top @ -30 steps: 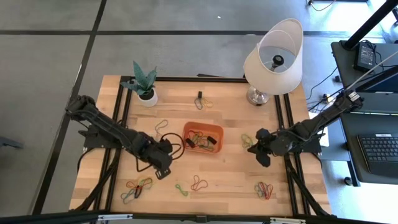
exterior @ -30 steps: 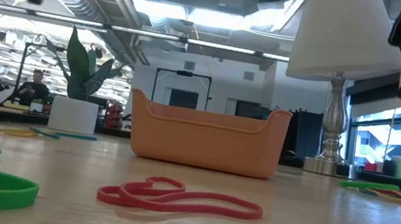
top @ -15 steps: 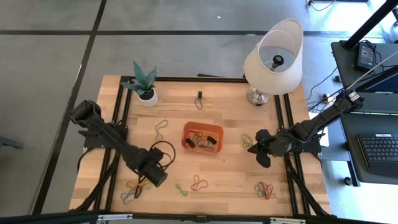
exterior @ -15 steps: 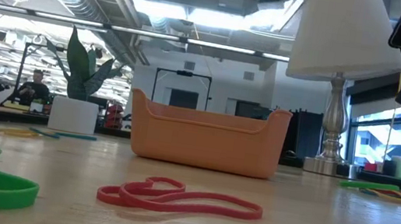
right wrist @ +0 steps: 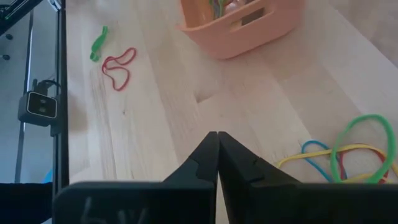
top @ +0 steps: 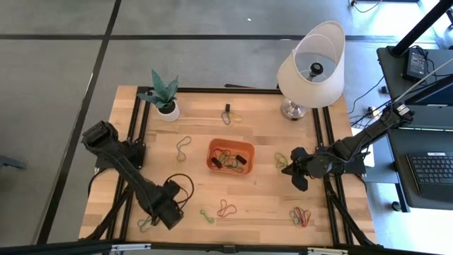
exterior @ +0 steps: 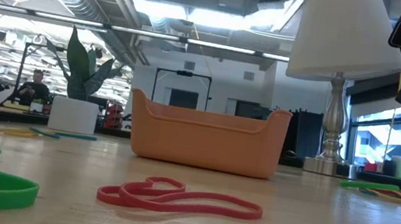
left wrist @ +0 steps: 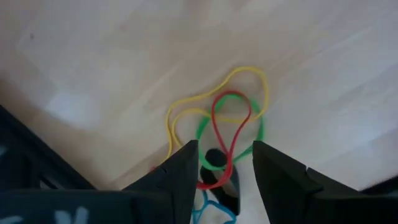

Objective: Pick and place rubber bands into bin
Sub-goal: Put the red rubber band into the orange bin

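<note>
The orange bin (top: 231,156) sits mid-table with several rubber bands inside. My left gripper (left wrist: 224,171) hangs open, pointing down, over a tangle of yellow, red, green and blue rubber bands (left wrist: 231,118) near the table's near left corner (top: 150,222); whether its fingertips touch them I cannot tell. A green band (top: 206,216) and a red band (top: 226,207) lie loose near the front edge. My right gripper (right wrist: 216,155) is shut and holds nothing, right of the bin (right wrist: 249,25), beside more bands (right wrist: 348,155).
A white plant pot (top: 168,110) stands at the far left and a lamp (top: 311,60) at the far right. More bands lie at the near right (top: 300,216), left of the bin (top: 184,146) and at the far middle (top: 231,115).
My left gripper has moved from beside the bin's left side toward the table's near left corner and down, turning about its own axis, until it stands over the tangle of bands. My right arm has kept still.
</note>
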